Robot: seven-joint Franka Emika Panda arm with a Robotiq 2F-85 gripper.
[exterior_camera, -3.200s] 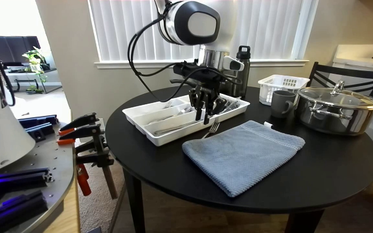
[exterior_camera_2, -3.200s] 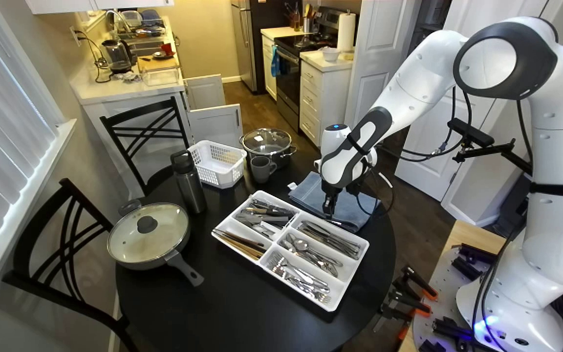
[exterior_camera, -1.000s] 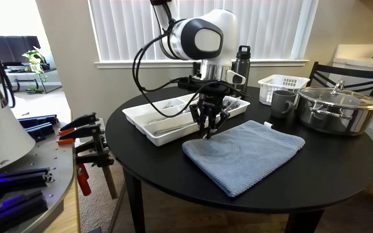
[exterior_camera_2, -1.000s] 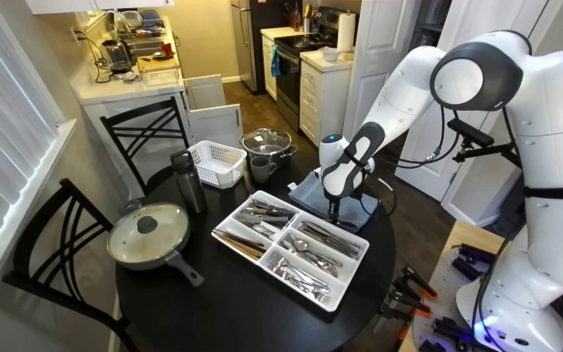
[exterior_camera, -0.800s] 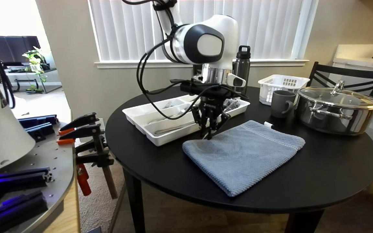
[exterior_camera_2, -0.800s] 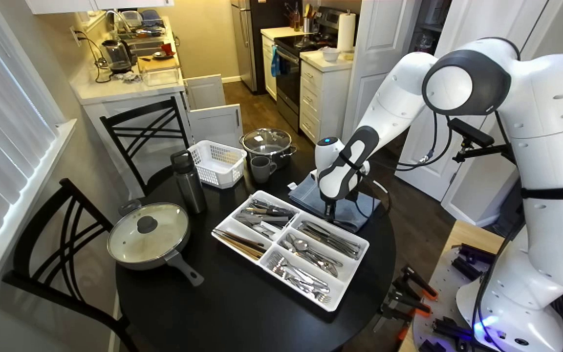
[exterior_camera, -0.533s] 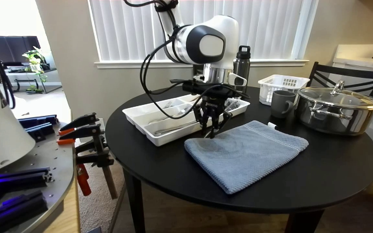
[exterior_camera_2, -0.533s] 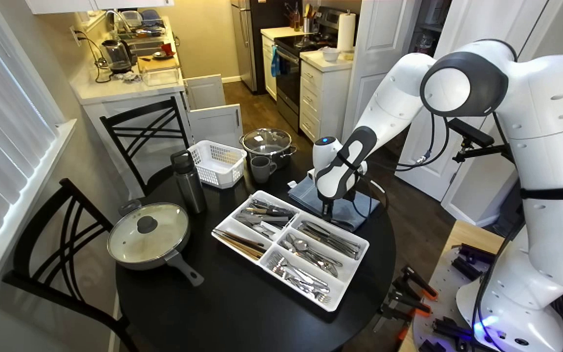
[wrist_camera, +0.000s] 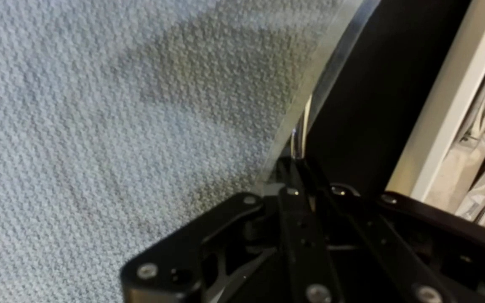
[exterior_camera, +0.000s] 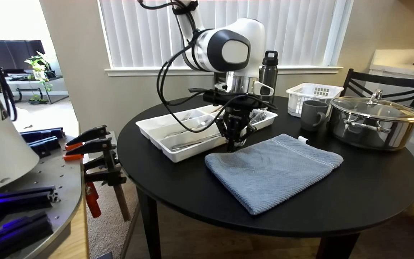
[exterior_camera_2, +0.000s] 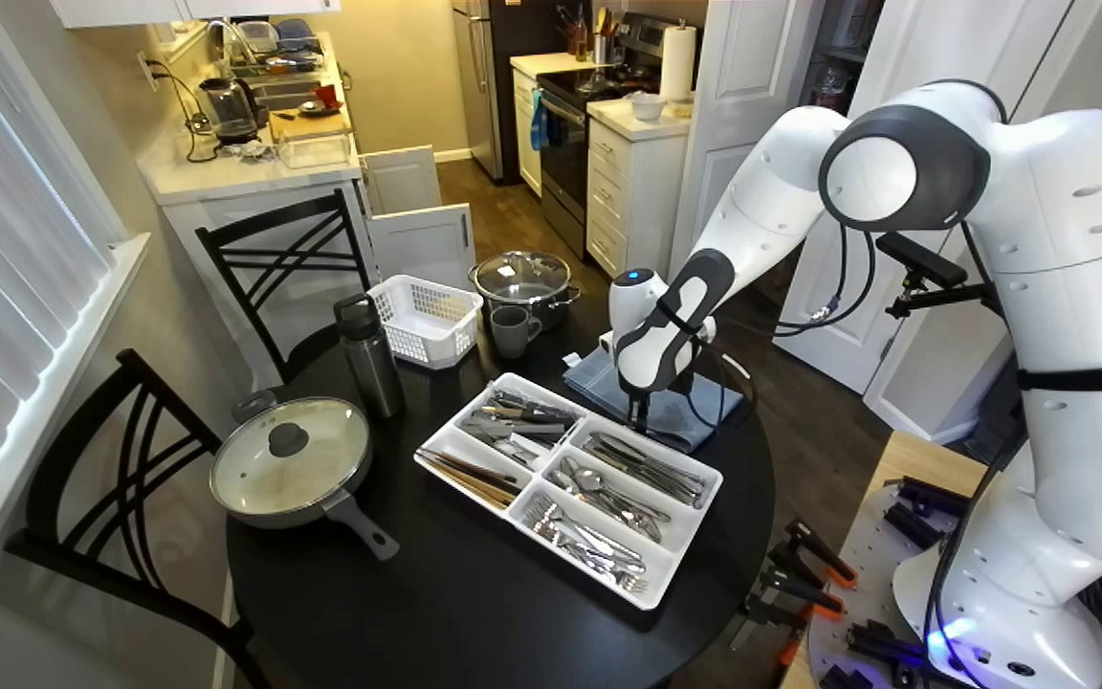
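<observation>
My gripper [exterior_camera: 230,147] points down at the narrow strip between the blue towel [exterior_camera: 275,172] and the white cutlery tray [exterior_camera: 180,155]. In the wrist view the fingertips of the gripper [wrist_camera: 296,162] meet around a thin shiny metal fork [wrist_camera: 299,141]; most of its length is hidden. A pale bit of the fork [exterior_camera: 241,142] shows behind the fingers in an exterior view. The folded towel [wrist_camera: 99,147] lies right beside the left finger, its edge close to or touching it. Several knives, spoons and forks lie sorted in the tray [exterior_camera_2: 656,588].
A grey mug [exterior_camera: 313,115], a lidded steel pot [exterior_camera: 374,126], a white basket [exterior_camera: 297,99] and a dark bottle [exterior_camera: 271,75] stand on the round black table [exterior_camera: 178,187]. A lidded pan [exterior_camera_2: 321,469] sits beside the tray, its handle over the table.
The arm came down from above the tray's edge to the fork. In the last half second the jaws closed on it. The towel shifted slightly right in an exterior view.
</observation>
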